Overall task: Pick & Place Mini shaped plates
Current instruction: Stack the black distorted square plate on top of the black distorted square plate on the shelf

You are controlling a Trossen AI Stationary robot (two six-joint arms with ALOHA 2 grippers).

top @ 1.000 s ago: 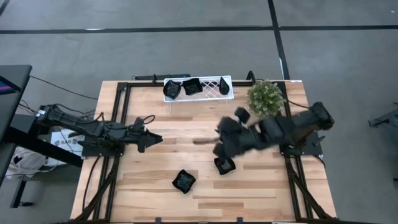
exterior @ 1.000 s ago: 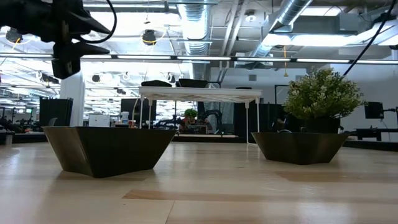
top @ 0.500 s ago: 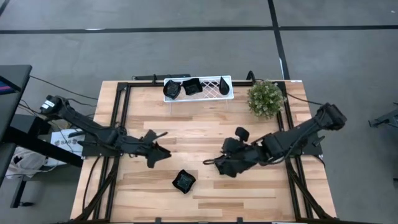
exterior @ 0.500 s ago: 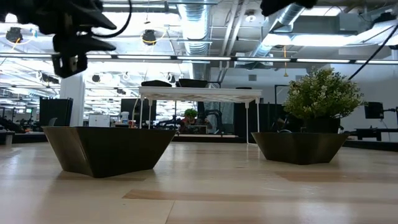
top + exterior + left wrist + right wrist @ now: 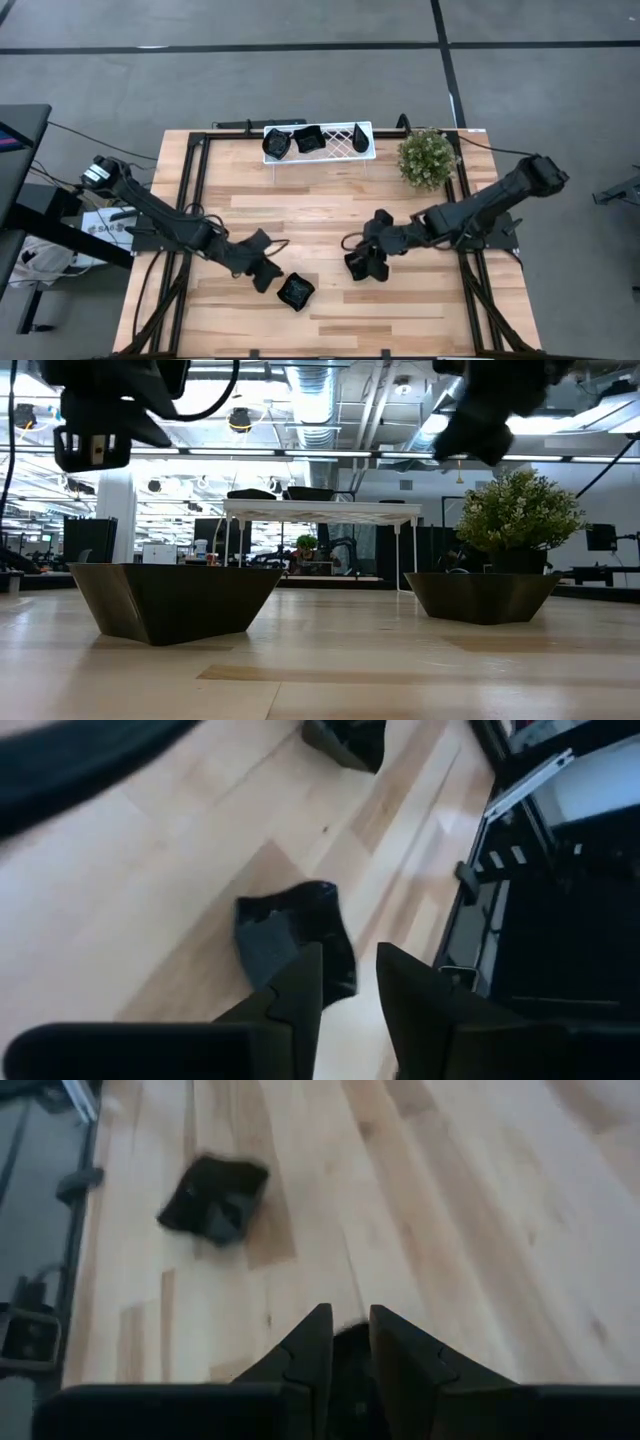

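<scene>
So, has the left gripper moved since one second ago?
Yes. In the high view the left gripper has travelled away from the white tray, toward the front plate.

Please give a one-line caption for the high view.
Both grippers, left and right, reach for black plates on the table.

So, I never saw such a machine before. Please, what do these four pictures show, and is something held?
Two dark robot arms work at a wooden table. One picture looks down from above, one looks level across the table, and two come from cameras on the wrists. On the table stand a white tray holding two small black plates and a pointed black thing, a green plant, and two more plates. The left gripper, jaws apart, is beside one plate and holds nothing. The right gripper is over the other plate; whether it grips, I cannot tell.
</scene>
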